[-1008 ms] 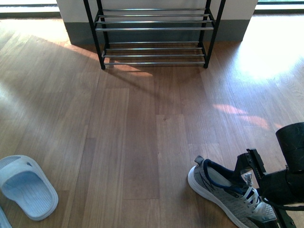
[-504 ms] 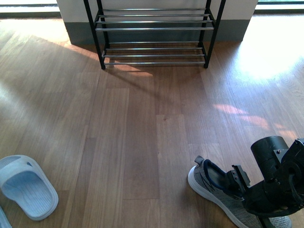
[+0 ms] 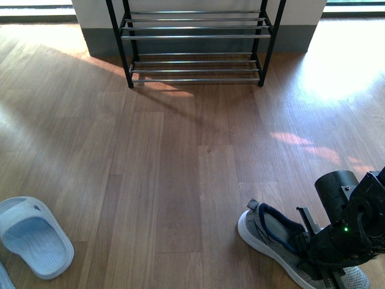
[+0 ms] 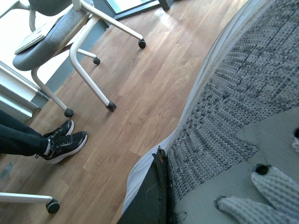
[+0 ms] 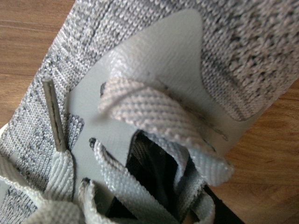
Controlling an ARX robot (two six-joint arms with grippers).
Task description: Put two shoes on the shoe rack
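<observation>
1. The black metal-framed shoe rack with thin silver rods (image 3: 195,36) stood against the far wall. None of its visible tiers carried a shoe, so I judged that neither placement had been made.
2. One grey knit sneaker (image 3: 267,241) with a thick white sole and navy lining lay on the wooden plank floor (image 3: 168,168) close to the robot, well apart from the rack.
3. The right gripper (image 3: 314,256) was down on that sneaker's laced middle. Its wrist camera was filled with white laces (image 5: 154,116) and grey knit (too close to show the jaws), so I could not tell whether it had closed on anything.
4. The left gripper (image 4: 152,198) showed only one black finger against the side of a grey knit upper (image 4: 243,102). This was the second shoe, already held, though I could not tell how wide the jaws stood.
5. Nearly all the work seemed left to do: secure the sneaker on the floor, carry each one across and set it on a tier. The pale blue slide slipper (image 3: 33,238) at the left had no part in it.
</observation>
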